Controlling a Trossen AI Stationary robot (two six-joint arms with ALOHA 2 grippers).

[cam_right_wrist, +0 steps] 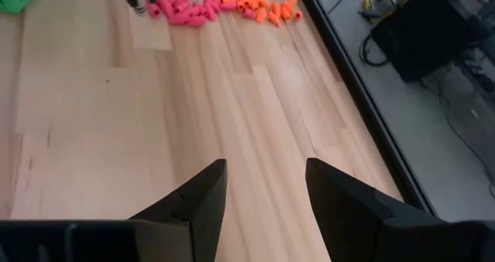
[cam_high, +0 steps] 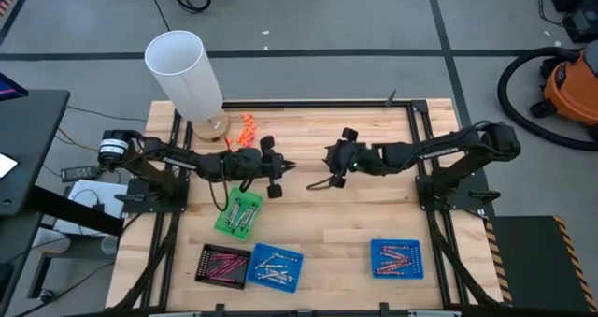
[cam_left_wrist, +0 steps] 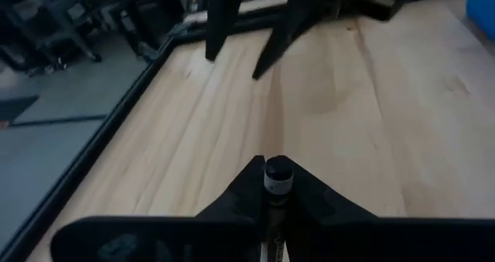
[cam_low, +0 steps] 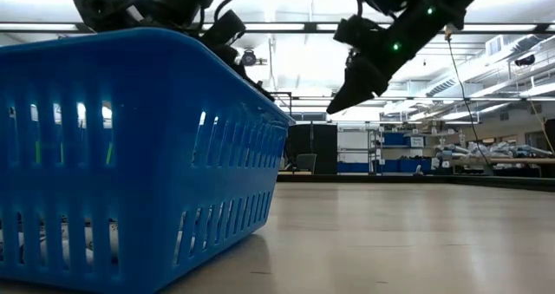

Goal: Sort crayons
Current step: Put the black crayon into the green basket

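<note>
along the table's near edge sit three small trays: a black tray [cam_high: 225, 265] of pinkish-red crayons [cam_high: 224, 261], a blue tray [cam_high: 277, 266] of silvery-grey crayons [cam_high: 273, 265] just beside it, and another blue tray [cam_high: 397, 258] of pinkish-red crayons toward the near right corner. a green tray [cam_high: 239, 212] lies a little farther in, on the left. over the middle of the table the two arms meet tip to tip. the left gripper [cam_left_wrist: 277, 186] has its jaws clenched on a dark, round-ended crayon [cam_left_wrist: 278, 175], held clear of the wood. the right gripper [cam_right_wrist: 264, 186] faces it, jaws released and empty. this looks like a handover, or a carry to a tray; next, the open jaws would need to back away from the crayon. at the far edge lie orange and pink chunky bits [cam_high: 248, 128] and a white tube [cam_high: 184, 72]
</note>
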